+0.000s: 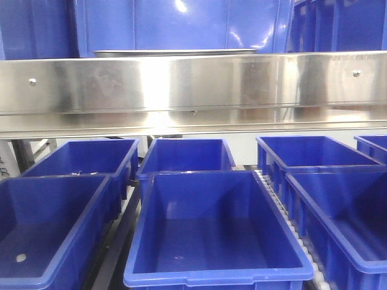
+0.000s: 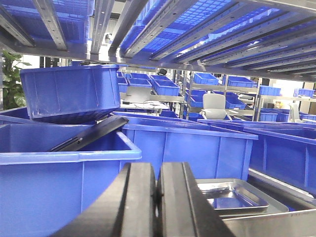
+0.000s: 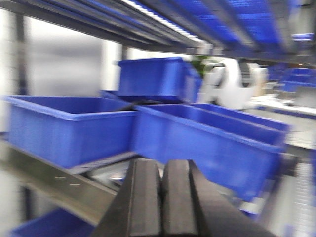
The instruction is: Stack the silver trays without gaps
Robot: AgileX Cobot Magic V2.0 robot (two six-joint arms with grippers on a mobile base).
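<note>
In the left wrist view, shiny silver trays point(image 2: 236, 196) lie on the shelf to the right of my left gripper point(image 2: 157, 168); one seems to rest inside another, whose rim shows below it. That gripper's black fingers are pressed together with nothing between them. The right wrist view is blurred. My right gripper point(image 3: 162, 163) is shut and empty there, and a silver tray point(image 3: 109, 174) shows just behind and left of its tips. In the front view only a thin tray edge point(image 1: 175, 53) shows above the steel band; neither gripper appears.
A long steel band point(image 1: 193, 84) spans the front view, with several open blue bins point(image 1: 214, 229) below it. Blue bins point(image 2: 197, 148) stand close behind and left of the trays. Shelf rails point(image 2: 148, 24) run overhead. A steel rail point(image 3: 54, 185) crosses the lower left of the right wrist view.
</note>
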